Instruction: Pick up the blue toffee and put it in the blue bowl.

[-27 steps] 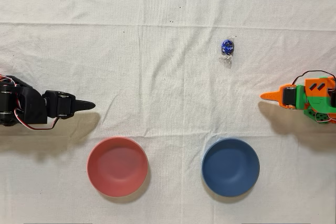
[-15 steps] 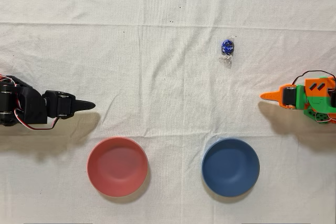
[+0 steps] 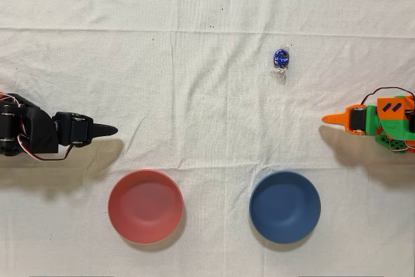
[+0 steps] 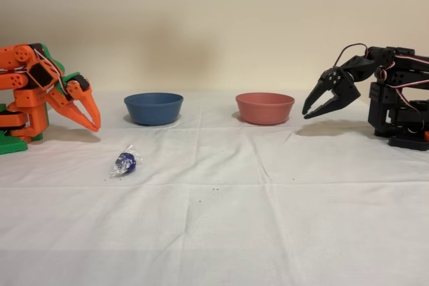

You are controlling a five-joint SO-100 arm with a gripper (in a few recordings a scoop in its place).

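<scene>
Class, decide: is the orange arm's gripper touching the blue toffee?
Apart. The overhead view shows bare cloth between the gripper and the blue toffee; the fixed view shows the same gap.

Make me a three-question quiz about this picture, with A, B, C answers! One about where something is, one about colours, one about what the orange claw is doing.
1. Where is the toffee?
A. in the blue bowl
B. on the cloth
C. in the gripper

2. What colours are the two bowls?
A. blue and pink
B. green and yellow
C. both blue

3. The orange gripper is
A. holding the toffee
B. holding nothing
C. inside a bowl

Answers:
1 B, it lies on the cloth, apart from the blue bowl.
2 A, the pink bowl sits beside the blue one.
3 B, it hangs far from the toffee.
</scene>
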